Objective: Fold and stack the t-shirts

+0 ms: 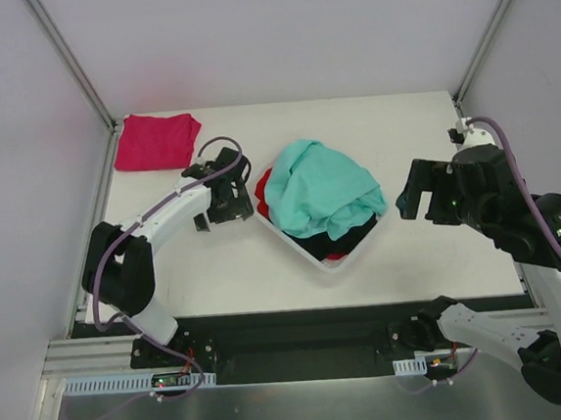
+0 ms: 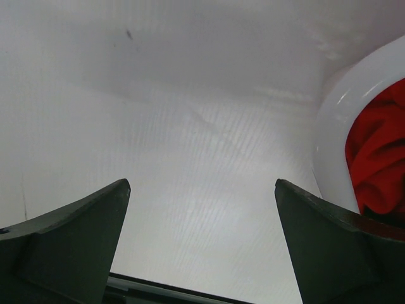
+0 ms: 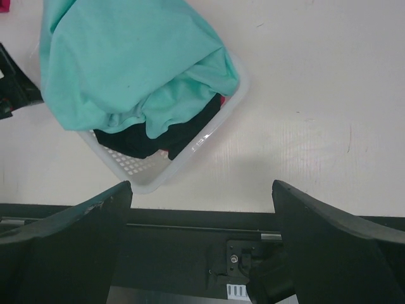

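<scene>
Teal t-shirt (image 1: pixel 318 192) topped the basket (image 1: pixel 348 256), seemingly next for folding; folded magenta t-shirt (image 1: pixel 156 140) apparently began the stack far-left; left gripper (image 2: pixel 202 190) and right gripper (image 3: pixel 202 190) gaped, empty

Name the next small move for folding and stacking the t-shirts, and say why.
Probably swing the open left gripper right, over the rim of the white plastic basket, onto the crumpled teal cloth t-shirt. It lies topmost in the basket, that gripper sits empty beside it, and a folded magenta t-shirt lies at the far-left corner of the table.
</scene>
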You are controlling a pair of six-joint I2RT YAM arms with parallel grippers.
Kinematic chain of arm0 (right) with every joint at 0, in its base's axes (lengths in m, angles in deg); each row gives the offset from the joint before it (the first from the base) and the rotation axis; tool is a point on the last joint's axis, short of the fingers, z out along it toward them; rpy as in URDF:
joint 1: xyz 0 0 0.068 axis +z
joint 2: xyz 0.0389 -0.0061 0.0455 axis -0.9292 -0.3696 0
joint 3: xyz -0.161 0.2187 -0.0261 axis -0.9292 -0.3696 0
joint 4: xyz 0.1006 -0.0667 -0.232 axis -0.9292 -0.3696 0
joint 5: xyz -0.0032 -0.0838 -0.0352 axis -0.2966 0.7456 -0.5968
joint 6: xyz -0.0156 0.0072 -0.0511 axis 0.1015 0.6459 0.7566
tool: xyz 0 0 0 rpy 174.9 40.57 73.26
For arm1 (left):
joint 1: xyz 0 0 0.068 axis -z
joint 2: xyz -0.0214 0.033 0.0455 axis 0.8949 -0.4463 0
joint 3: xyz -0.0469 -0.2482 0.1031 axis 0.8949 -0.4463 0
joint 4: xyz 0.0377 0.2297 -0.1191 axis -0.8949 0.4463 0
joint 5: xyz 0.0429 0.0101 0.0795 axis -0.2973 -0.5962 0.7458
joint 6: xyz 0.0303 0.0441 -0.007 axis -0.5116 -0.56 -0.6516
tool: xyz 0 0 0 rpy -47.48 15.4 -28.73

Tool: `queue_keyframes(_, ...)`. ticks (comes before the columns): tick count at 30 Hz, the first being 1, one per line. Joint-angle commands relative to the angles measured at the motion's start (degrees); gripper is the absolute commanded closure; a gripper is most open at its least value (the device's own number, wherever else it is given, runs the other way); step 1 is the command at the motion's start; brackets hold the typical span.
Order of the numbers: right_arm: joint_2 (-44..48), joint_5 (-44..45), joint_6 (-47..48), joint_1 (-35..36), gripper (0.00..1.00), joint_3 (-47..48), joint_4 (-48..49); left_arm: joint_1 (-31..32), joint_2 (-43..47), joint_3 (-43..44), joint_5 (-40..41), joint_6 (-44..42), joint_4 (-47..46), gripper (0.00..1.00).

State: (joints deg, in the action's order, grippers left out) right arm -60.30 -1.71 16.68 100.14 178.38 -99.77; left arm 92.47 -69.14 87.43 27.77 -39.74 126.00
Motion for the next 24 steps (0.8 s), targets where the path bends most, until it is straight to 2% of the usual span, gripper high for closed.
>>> queue_keyframes(1,2.7,-4.3,-2.0,1.4,0.04,-1.7,-0.9,1.7,-5.3,6.9,0.9,1.6,-3.9,0.01)
queue_keyframes(10,5.2,-7.9,-1.0,2.2,0.04,-5.0,-3.8,6.1,-24.4,27.6,-4.3,4.2,-5.4,0.01)
queue_keyframes(16,6.1,-9.8,0.3,2.2,0.04,-5.2,-5.9,9.5,-33.6,40.7,-5.8,6.6,-5.3,0.01)
queue_keyframes(20,6.8,-11.1,0.0,2.2,0.04,-7.8,-5.6,9.9,-36.1,47.1,-7.0,7.3,-5.3,0.01)
queue_keyframes(24,7.0,-14.7,0.3,2.2,0.04,-11.1,-3.3,9.7,-34.9,48.9,-7.4,6.1,-4.8,0.01)
